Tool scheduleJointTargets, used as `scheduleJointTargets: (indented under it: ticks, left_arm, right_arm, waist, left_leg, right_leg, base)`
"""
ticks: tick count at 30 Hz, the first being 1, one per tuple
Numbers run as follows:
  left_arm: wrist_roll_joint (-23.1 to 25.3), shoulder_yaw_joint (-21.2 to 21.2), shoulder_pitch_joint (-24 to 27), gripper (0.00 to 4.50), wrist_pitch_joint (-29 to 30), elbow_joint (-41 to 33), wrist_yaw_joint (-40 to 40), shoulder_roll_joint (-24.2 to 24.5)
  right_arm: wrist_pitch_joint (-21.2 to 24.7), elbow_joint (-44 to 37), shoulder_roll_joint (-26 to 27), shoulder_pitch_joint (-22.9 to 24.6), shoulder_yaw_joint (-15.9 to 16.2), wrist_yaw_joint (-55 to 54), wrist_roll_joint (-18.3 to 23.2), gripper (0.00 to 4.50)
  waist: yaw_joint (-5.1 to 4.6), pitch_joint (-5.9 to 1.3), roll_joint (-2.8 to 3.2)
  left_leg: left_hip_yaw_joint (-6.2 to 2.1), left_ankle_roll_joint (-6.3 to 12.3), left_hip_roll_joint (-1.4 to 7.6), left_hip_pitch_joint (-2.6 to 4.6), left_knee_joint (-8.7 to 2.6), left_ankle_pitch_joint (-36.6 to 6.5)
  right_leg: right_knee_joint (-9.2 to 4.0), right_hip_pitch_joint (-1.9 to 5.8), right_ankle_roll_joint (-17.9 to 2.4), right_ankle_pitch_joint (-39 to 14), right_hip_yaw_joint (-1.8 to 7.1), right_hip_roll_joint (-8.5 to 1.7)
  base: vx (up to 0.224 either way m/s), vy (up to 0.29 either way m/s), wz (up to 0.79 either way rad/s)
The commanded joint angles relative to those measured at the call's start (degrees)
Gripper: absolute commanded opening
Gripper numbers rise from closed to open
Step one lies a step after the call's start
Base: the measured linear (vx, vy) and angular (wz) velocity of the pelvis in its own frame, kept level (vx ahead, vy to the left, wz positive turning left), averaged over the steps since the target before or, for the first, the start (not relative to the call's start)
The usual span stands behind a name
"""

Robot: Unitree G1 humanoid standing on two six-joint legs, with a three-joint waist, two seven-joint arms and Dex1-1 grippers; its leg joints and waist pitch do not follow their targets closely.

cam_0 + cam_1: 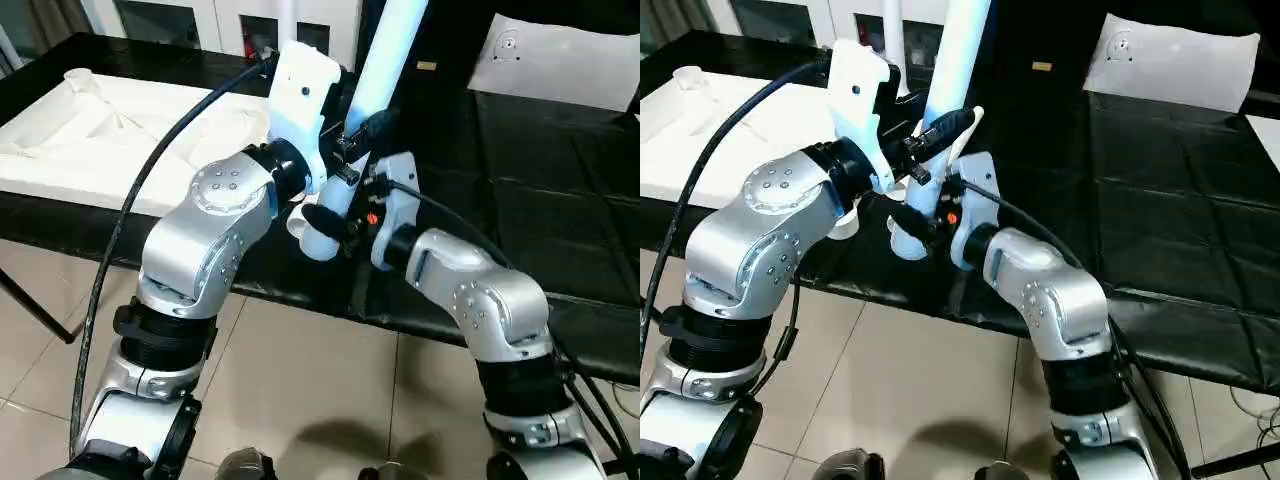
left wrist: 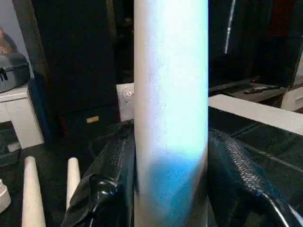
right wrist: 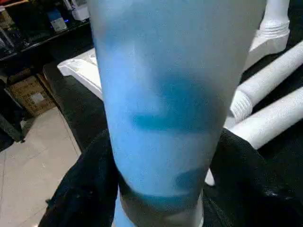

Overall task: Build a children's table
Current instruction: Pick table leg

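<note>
Both the left end effector and the right end effector clamped one white leg. It rose toward twelve o'clock above the black surface. The tabletop lay at ten o'clock.

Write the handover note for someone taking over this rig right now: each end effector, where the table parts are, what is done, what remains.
Left end effector: shut on the leg, held upright.
Right end effector: shut on the same leg, lower down.
Table top: upside down on the black bench, robot's left.
Two loose legs lie on the bench; one leg seems already upright in a socket.
Left: fit the held leg, then the loose ones.
</note>
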Motion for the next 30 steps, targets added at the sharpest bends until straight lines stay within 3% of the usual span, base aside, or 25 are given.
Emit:
scheduleJointTargets:
  ticks: [1,7,17,28,30]
  left_arm:
    - [0.39,-0.52,0.13,1.79,0.12,-0.88,-0.29,0.23]
    - [0.18,-0.32,-0.15,1.79,0.37,-1.04,-0.62,-0.14]
    - [-0.74,0.59,-0.44,1.79,1.31,-1.28,-0.39,-1.46]
    - [-0.2,1.33,-0.98,1.79,1.87,-1.25,0.17,-1.41]
    - [-3.52,2.54,-1.08,1.79,3.01,-2.32,-1.26,-2.58]
  right_arm:
    - [-0.41,0.37,-0.11,-0.55,-1.23,-0.07,-0.01,2.82]
    - [-0.51,0.58,0.04,-0.63,-1.41,0.18,0.26,2.82]
    - [-0.56,1.4,0.21,-0.46,-1.35,0.7,0.75,2.0]
    - [-1.73,1.64,0.49,-0.35,-1.98,1.07,1.18,1.91]
    - [-2.06,1.62,0.96,-0.18,-2.27,0.76,1.36,1.91]
  waist:
    - [-0.08,-4.74,-0.05]
    - [-0.07,-4.79,-0.05]
    - [-0.01,-4.81,-0.14]
    - [0.0,-4.86,0.04]
    - [-0.03,-4.83,0.06]
  left_leg:
    - [-0.59,-1.74,2.33,0.97,-3.49,-4.37]
    - [-0.57,-1.71,2.33,0.96,-3.46,-4.33]
    - [-0.56,-1.32,2.28,0.92,-3.38,-4.28]
    - [-0.6,-1.45,2.31,0.93,-3.36,-4.41]
    - [-0.6,-1.46,2.3,0.94,-3.37,-4.58]
  right_leg:
    - [-3.43,2.93,-10.9,-0.74,2.52,-3.99]
    - [-3.41,2.96,-11.0,-0.53,2.52,-4.02]
    - [-3.45,3.0,-11.2,-0.97,2.52,-4.02]
    - [-3.39,3.03,-11.36,-0.33,2.5,-4.04]
    - [-3.42,3.01,-11.48,-0.56,2.49,-3.99]
  base:
    - [0.0,0.0,0.0]
    - [0.0,0.0,0.0]
    - [0.0,0.0,0.0]
    - [0.0,0.0,0.0]
    - [0.0,0.0,0.0]
